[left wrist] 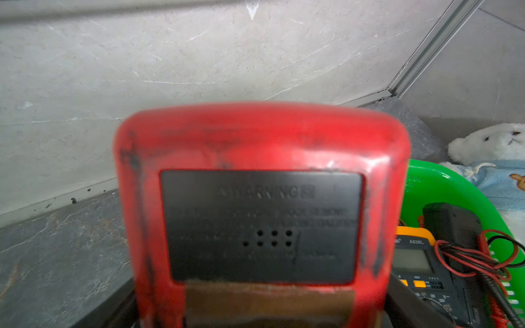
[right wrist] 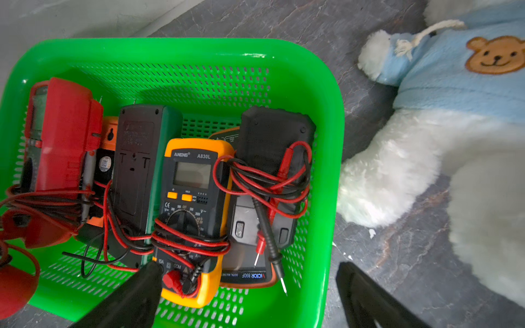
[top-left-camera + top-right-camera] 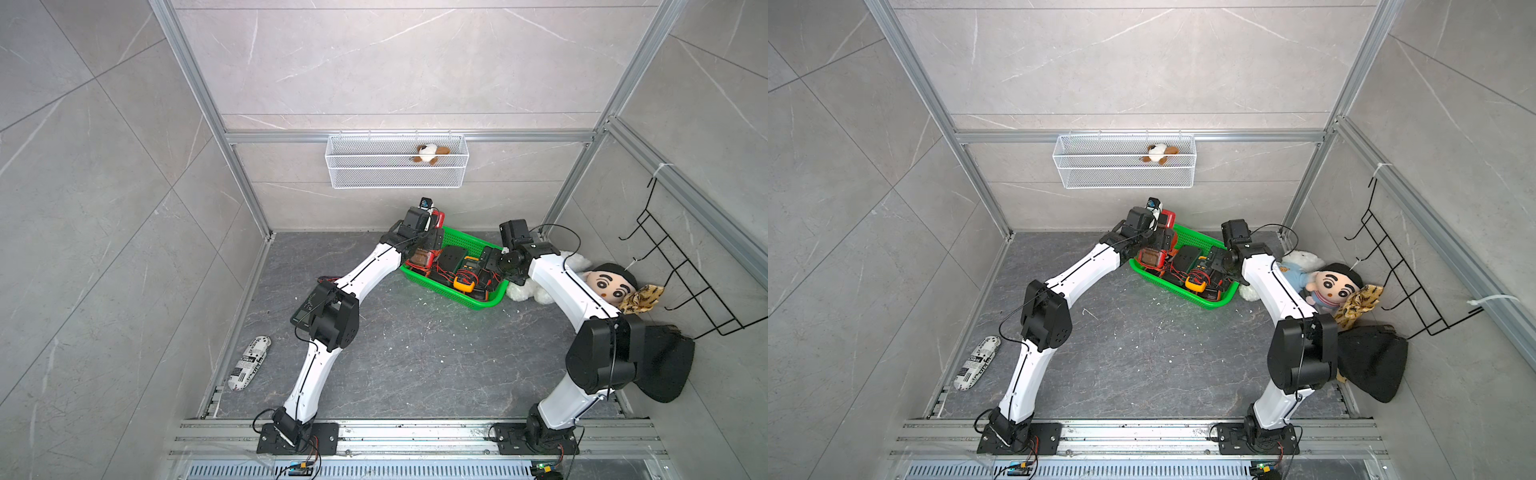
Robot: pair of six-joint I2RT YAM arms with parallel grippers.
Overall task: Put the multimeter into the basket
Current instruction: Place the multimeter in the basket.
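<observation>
Red multimeter [image 1: 261,198] pinched in L gripper [image 3: 433,228], over basket [image 3: 478,305] back corner, R gripper [image 2: 250,298] fingers spread wide, astride basket's right rim.

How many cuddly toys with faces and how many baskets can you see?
Cuddly toys with faces: 3 (small brown-and-white plush animal, white plush bear in a blue shirt, black-haired cloth doll)
Baskets: 2 (bright green perforated plastic basket, white wire-mesh basket)
Total: 5
</observation>
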